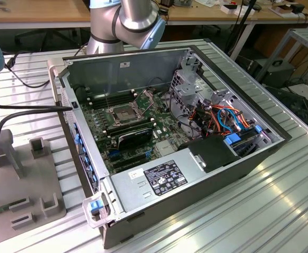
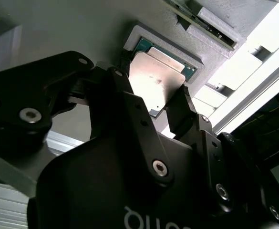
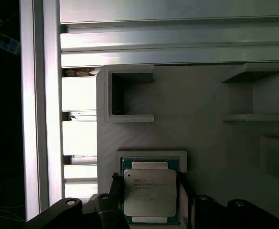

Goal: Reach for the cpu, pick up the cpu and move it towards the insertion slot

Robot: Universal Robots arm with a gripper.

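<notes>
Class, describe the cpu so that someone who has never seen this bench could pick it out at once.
Find the grey fixture plate on the aluminium table. In both wrist views the cpu sits in a raised square frame on it, right at the gripper. It alone is shiny, silvery and green-edged; the neighbouring blocks are plain grey plastic.

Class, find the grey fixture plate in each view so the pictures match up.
Exterior view: grey fixture plate at the exterior view's lower left, beside the computer case.
First wrist view: plate surrounding the cpu.
Second wrist view: plate behind the gripper, around the cpu.
Shared landmark: ribbed aluminium table.
</notes>
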